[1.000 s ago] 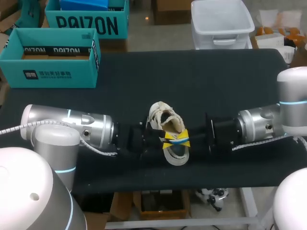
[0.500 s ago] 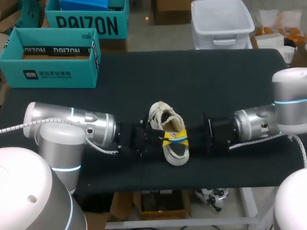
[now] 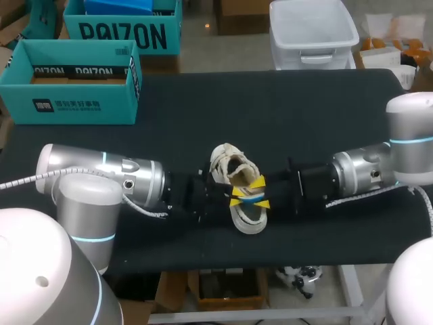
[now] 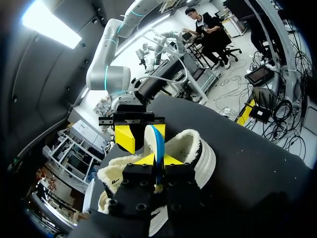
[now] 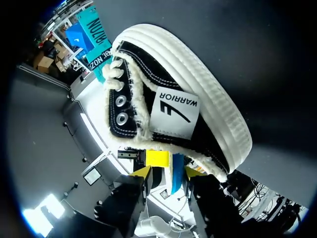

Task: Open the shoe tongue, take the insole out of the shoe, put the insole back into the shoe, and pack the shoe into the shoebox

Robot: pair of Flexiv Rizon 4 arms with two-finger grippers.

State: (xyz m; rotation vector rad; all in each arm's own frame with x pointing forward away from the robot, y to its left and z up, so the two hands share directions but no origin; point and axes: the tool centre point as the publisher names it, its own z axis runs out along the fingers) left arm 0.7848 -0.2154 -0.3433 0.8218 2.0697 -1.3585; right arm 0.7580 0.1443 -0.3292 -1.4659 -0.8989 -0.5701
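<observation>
A black canvas shoe (image 3: 229,168) with a cream fleece lining and a white sole lies mid-table. In the right wrist view the shoe (image 5: 178,109) is right above my fingers. A thin blue insole (image 4: 157,144) stands on edge at the shoe's opening. My left gripper (image 3: 238,198) comes in from the left and is shut on the insole; in its own view the left gripper (image 4: 159,159) pinches the blue edge. My right gripper (image 3: 261,195) faces it from the right. Its fingers stand apart on either side of the insole (image 5: 177,173), so the right gripper (image 5: 170,172) is open. A teal shoebox (image 3: 67,84) stands open at the back left.
The table (image 3: 304,115) has a black cloth top. Its front edge runs close under the shoe and both wrists. My two arms lie low along the table's near half.
My right gripper's fingers have spread apart around the insole. The left gripper keeps its grip. Both arms and the shoe have shifted only slightly.
</observation>
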